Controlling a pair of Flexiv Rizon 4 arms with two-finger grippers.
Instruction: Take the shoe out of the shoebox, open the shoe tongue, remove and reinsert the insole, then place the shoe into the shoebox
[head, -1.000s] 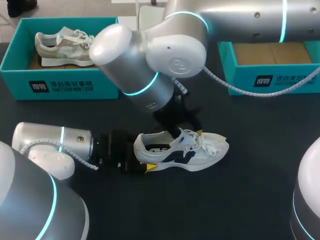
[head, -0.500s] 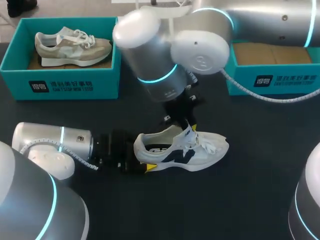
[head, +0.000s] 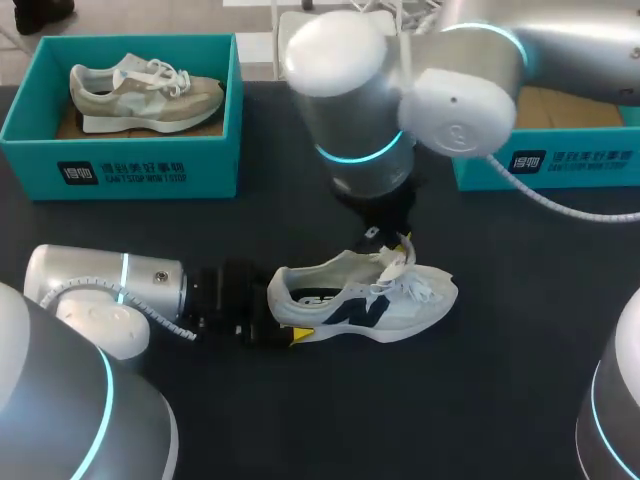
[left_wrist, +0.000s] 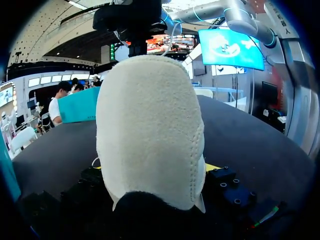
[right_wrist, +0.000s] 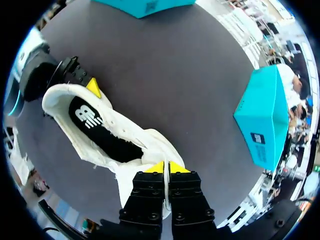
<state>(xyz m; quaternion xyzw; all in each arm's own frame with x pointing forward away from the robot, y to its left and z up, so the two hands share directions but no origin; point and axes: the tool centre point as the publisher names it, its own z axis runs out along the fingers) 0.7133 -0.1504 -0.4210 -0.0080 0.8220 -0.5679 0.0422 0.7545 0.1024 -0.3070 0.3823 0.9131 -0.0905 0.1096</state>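
Observation:
A white sneaker (head: 410, 300) with a dark side logo lies on its sole on the black table, toe pointing right. My left gripper (head: 286, 312) stands at the heel, one finger on each side of it, one yellow tip (head: 300, 335) showing. From the left wrist, the pale heel (left_wrist: 150, 130) fills the space between the fingers. My right gripper (head: 402, 245) comes down from above, shut on the shoe tongue (head: 392, 262), which is lifted. The right wrist shows the closed tips (right_wrist: 164, 167) in white fabric and the dark insole (right_wrist: 102, 132) lying inside.
A teal shoebox (head: 120, 165) at the back left holds a beige sneaker (head: 140, 95). A second teal shoebox (head: 540, 160) at the back right shows only its brown floor. My right arm's big joints hang over the table's middle back.
My right gripper has closed on the tongue and moved right and slightly up, drawing the tongue up out of the shoe's opening. The left arm and the shoe's heel have stayed put.

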